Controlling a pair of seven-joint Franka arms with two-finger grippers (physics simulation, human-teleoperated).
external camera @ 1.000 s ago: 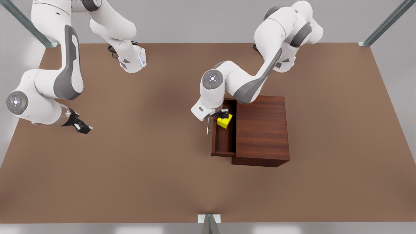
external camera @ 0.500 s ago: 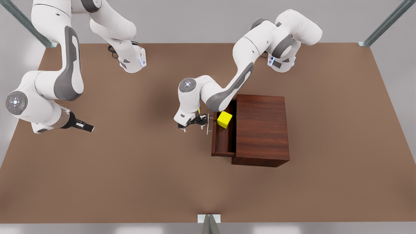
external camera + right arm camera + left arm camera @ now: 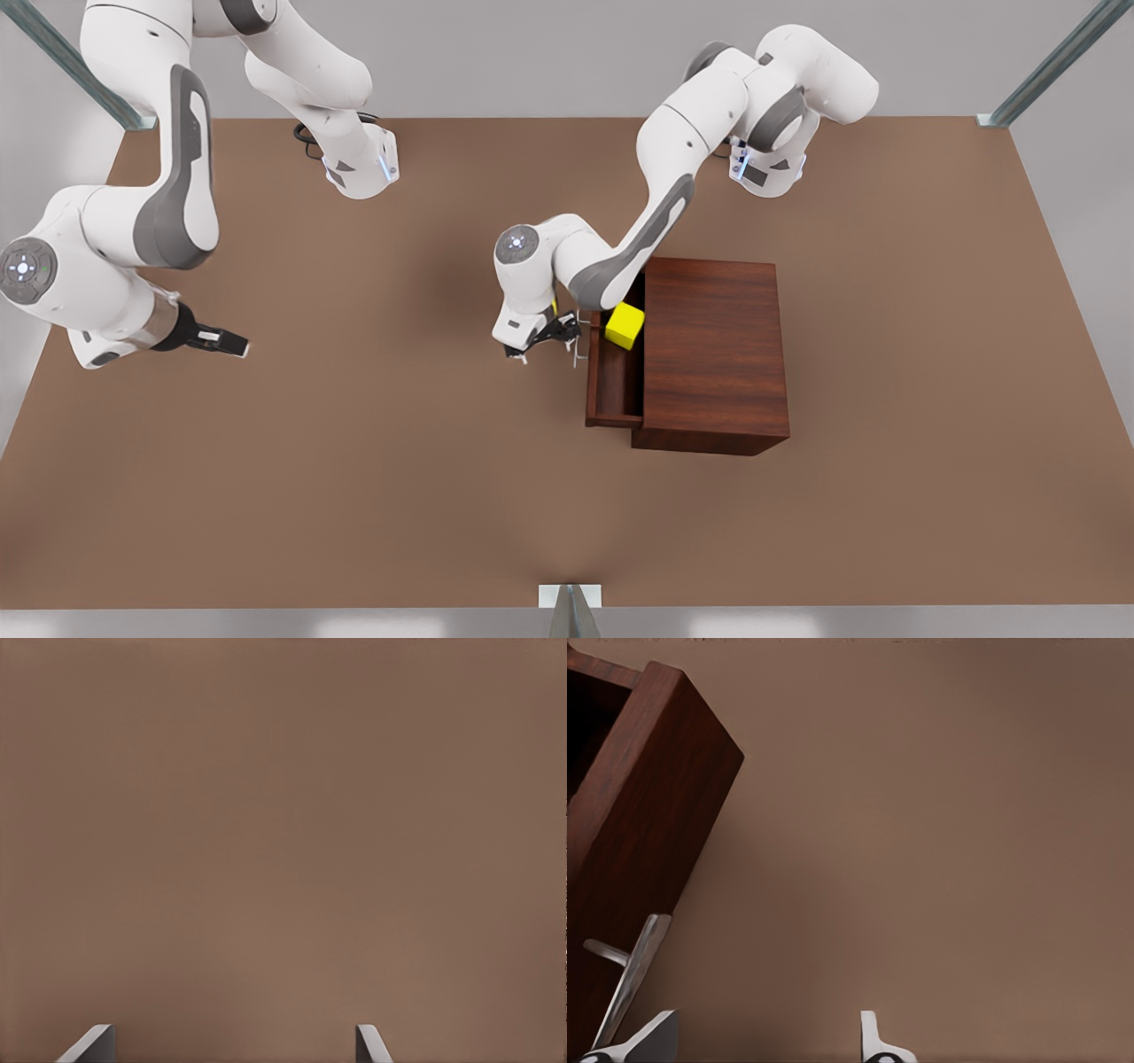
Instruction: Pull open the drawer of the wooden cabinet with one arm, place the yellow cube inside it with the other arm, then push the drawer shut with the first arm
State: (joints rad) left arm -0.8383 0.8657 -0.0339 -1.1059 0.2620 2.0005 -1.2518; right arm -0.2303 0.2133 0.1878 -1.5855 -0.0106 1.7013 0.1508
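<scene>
While the drawer [image 3: 615, 377] is seen partly pulled out of the wooden cabinet [image 3: 714, 353] toward the front view's left, the yellow cube [image 3: 625, 325] is found inside it, tilted and resting at the far end of the tray close against the cabinet's front edge. The left claw [image 3: 551, 338] is positioned just outside the drawer front, right beside the slim silver handle [image 3: 577, 348]; whether a fingertip touches the bar cannot be told. Its fingers [image 3: 871, 1038] are spread wide with nothing between them, and in the left wrist view the handle [image 3: 631, 976] and the reddish-brown drawer front [image 3: 647, 815] are seen close beside one fingertip. The right claw [image 3: 221, 341] is held well apart from the cabinet, at the front view's left above the bare brown tabletop [image 3: 354, 461], where that arm waits. Its fingers [image 3: 372, 1045] are likewise spread wide and nothing is gripped by them, the plain tabletop [image 3: 283, 833] being seen beyond them in the right wrist view. The cabinet is set on the tabletop toward the front view's right, with its drawer front facing the front view's left.
</scene>
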